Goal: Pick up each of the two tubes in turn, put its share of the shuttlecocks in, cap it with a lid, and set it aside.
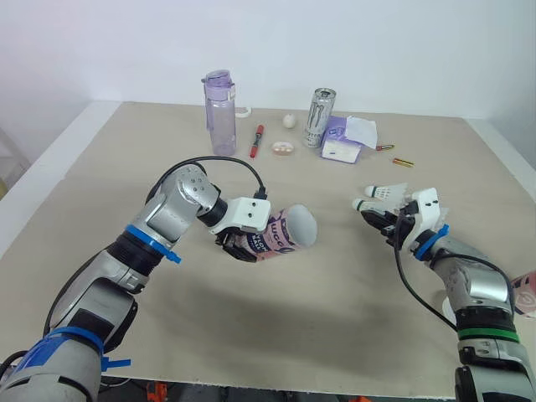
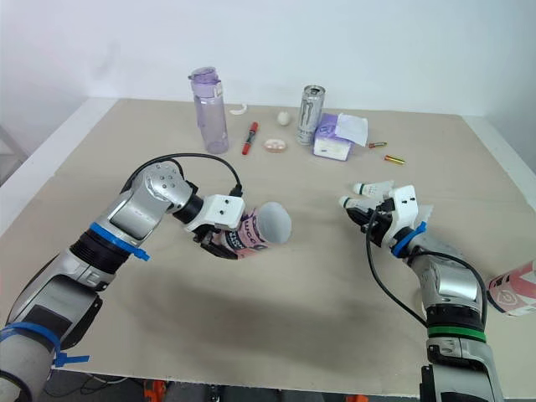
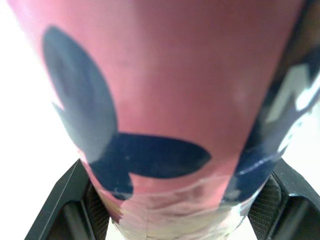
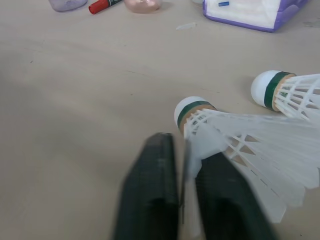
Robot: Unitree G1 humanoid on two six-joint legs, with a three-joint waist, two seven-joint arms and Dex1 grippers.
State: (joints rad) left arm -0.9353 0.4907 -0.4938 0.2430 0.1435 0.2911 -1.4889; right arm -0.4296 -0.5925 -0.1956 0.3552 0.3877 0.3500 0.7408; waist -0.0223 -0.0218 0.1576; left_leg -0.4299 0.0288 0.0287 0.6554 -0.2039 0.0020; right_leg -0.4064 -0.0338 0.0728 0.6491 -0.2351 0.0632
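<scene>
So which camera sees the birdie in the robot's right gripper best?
The right wrist view: the shuttlecock is close up, its green-banded cork and white feathers clear, pinched in the right gripper. The two eye views show it small, ahead of that gripper. The left wrist view looks at the pink tube.

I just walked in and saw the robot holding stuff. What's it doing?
The robot is packing shuttlecocks into tubes. Its left gripper holds a pink tube above the table, tipped sideways with its round end toward the other arm. Its right gripper pinches one shuttlecock by the feathers. A second shuttlecock lies on the table close by. Another pink tube lies at the table's right edge.
</scene>
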